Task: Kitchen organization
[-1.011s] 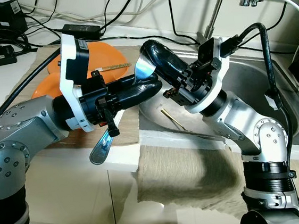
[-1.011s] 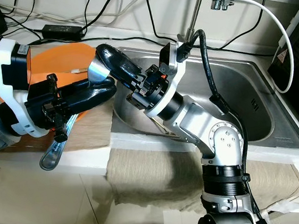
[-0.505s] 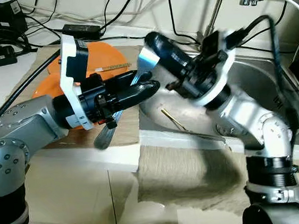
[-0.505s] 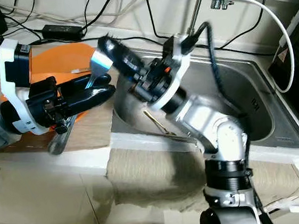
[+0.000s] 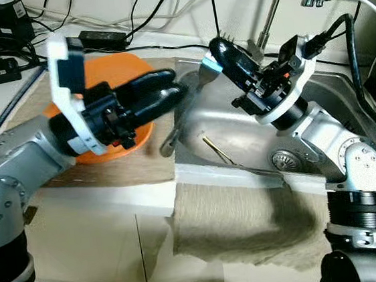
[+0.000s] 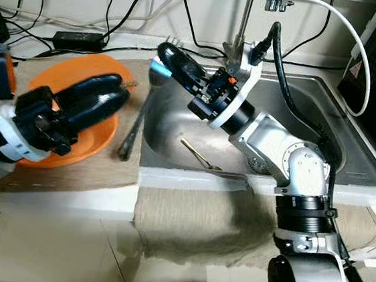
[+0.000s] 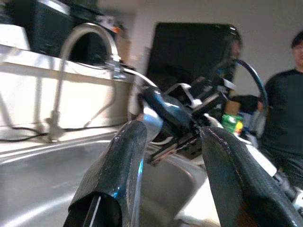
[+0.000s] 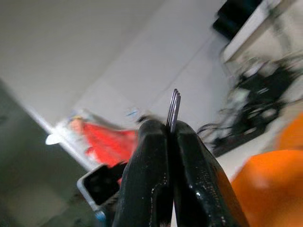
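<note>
Fork (image 6: 146,113): pinched near its tines by right gripper (image 6: 174,63), handle hanging over sink (image 6: 324,160) edge beside orange plate (image 6: 100,133). Left gripper (image 5: 169,92) agape, empty, alongside. Chopstick (image 6: 196,153) in basin. Advice: keep firm pinch, lower slowly into sink.

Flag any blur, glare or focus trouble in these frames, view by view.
Eye views: left gripper motion-smeared, sink sharp, mild sheen. Left wrist view: soft throughout, fingers glossy. Right wrist view: fork tines and fingers fairly clear, background badly defocused.
</note>
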Motion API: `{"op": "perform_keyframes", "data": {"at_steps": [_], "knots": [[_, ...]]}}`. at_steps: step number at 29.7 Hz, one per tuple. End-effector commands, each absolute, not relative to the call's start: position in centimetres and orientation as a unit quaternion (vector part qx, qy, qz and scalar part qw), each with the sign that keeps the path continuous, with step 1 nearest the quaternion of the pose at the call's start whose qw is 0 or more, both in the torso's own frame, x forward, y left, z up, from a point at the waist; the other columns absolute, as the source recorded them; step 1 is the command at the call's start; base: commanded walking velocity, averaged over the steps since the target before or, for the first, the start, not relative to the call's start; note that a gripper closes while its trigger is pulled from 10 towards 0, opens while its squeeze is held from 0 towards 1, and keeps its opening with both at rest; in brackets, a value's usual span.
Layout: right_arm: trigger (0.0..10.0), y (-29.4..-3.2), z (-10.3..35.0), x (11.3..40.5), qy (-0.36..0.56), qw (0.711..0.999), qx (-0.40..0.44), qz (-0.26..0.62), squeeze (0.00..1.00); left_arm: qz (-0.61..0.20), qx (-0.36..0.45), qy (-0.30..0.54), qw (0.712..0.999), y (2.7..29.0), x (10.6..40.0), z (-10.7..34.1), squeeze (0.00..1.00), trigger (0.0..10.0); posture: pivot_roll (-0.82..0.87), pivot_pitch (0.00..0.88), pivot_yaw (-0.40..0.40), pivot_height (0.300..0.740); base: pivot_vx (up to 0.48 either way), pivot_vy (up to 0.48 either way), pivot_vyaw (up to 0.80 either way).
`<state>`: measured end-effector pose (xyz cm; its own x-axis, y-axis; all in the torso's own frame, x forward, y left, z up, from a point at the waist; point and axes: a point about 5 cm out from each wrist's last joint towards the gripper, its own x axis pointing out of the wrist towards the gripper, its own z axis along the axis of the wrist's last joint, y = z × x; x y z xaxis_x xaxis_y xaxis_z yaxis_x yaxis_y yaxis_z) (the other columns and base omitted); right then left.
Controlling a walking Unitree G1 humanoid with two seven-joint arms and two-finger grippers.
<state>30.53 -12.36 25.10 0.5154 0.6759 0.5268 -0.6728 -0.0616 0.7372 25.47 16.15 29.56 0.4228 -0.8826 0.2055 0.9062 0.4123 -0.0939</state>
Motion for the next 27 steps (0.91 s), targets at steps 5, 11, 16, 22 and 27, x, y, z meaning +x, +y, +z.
{"op": "perform_keyframes", "data": {"at_steps": [5,11,16,22,27], "knots": [[0.0,-16.3,27.9,32.8,-0.101,0.768,0.479,0.413,0.0,-0.466,-0.03,-0.066,0.882,16.3,26.3,28.9,0.0,10.0,0.04,0.0,-0.101,0.74,0.0,0.0,0.0],[5.9,-16.9,27.9,35.2,-0.101,0.906,0.248,0.329,0.0,-0.408,0.049,-0.042,0.911,14.1,26.6,27.5,0.0,10.0,0.03,0.0,-0.099,0.74,0.0,0.0,0.0],[10.0,-15.5,23.5,37.4,-0.025,0.94,0.149,0.305,0.0,-0.39,0.101,-0.005,0.915,12.0,27.1,25.4,0.0,10.0,0.03,0.0,-0.101,0.74,0.0,0.0,0.0],[10.0,-14.6,19.6,38.9,0.03,0.957,0.098,0.271,0.0,-0.382,0.08,0.001,0.921,11.3,27.5,25.1,0.0,10.0,0.03,0.005,-0.1,0.74,0.0,0.0,0.0],[10.0,-14.2,16.0,39.5,0.095,0.966,0.073,0.231,0.0,-0.394,0.091,0.037,0.914,11.0,26.7,25.2,0.0,10.0,0.05,0.059,-0.098,0.74,0.0,0.0,0.0]]}}
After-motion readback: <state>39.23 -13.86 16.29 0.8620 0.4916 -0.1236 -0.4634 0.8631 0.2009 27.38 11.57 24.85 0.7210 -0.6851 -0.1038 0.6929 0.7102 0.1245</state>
